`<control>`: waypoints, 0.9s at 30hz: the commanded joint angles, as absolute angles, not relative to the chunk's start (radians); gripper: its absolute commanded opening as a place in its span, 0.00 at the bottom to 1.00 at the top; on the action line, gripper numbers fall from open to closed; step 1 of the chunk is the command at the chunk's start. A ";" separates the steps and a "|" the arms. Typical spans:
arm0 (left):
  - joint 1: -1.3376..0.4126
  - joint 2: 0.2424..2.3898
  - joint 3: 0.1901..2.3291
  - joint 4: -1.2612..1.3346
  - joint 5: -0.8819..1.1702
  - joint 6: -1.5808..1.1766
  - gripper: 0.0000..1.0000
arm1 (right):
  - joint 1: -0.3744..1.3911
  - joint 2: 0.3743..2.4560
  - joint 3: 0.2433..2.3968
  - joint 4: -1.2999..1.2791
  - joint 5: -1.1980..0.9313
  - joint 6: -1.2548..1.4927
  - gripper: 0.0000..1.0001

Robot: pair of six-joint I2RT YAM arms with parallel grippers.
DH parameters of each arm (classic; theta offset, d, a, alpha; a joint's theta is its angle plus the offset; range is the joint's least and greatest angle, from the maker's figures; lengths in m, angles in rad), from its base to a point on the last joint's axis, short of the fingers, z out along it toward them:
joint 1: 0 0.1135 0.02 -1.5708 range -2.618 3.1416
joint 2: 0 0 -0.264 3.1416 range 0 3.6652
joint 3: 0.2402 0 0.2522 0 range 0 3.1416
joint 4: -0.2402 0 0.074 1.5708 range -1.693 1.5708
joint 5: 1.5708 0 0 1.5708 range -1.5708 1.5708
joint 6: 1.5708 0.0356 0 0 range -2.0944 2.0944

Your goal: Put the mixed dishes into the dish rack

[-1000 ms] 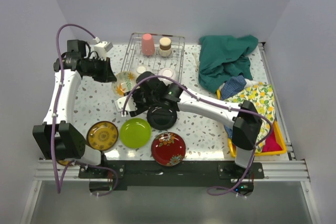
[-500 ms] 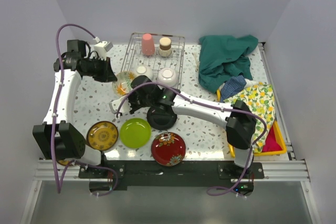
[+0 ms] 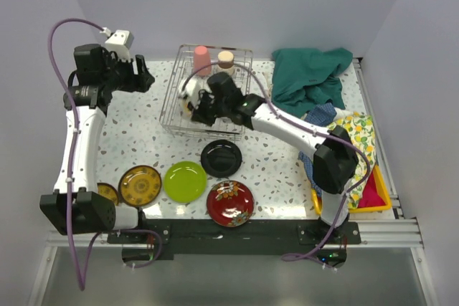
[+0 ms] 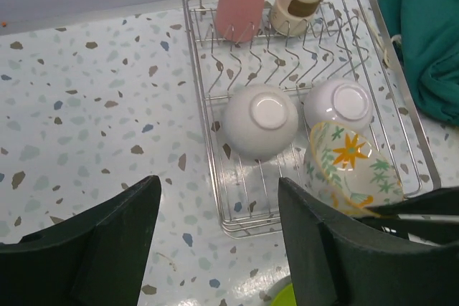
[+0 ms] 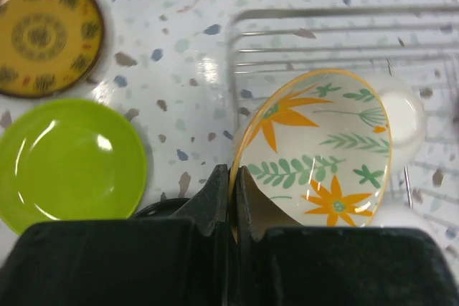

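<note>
The dish rack point(image 3: 174, 80) stands at the back middle with a salmon-pink cup point(image 3: 202, 59), a beige cup point(image 3: 226, 59) and two upturned white bowls point(image 4: 260, 121) in it. My right gripper point(image 3: 196, 106) is shut on the rim of a floral bowl point(image 5: 315, 152), holding it tilted over the rack's front left corner. My left gripper point(image 3: 140, 77) hangs open and empty left of the rack. On the table near the front lie a black plate point(image 3: 221, 158), a lime-green plate point(image 3: 185, 180), a red floral plate point(image 3: 229, 203) and a brown-gold plate point(image 3: 140, 185).
A green cloth point(image 3: 310, 80) is heaped at the back right. A yellow-patterned cloth point(image 3: 355, 134) covers a yellow tray point(image 3: 384, 195) at the right edge. Another small plate point(image 3: 109, 193) peeks from under the left arm's base.
The left gripper let go of the floral bowl, opened and drew back to the upper left. The right gripper shut on the bowl and carried it sideways over the rack.
</note>
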State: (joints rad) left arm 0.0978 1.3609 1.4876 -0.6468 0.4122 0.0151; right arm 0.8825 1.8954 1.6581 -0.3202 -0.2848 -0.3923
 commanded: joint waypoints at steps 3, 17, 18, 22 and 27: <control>0.103 1.309 1.341 -0.404 0.342 -0.071 0.71 | 0.697 1.862 1.648 0.067 -0.595 0.302 0.00; 0.103 1.362 1.258 -0.368 0.354 -0.005 0.68 | 0.575 2.054 1.519 0.572 -0.834 1.049 0.00; 0.103 1.371 1.264 -0.371 0.351 -0.005 0.68 | 0.571 2.065 1.503 0.606 -0.850 1.064 0.00; 0.101 1.384 1.267 -0.376 0.333 0.041 0.68 | 0.558 2.109 1.485 0.643 -0.897 1.158 0.00; 0.101 1.396 1.267 -0.376 0.314 0.058 0.68 | 0.546 2.169 1.499 0.634 -0.951 1.206 0.00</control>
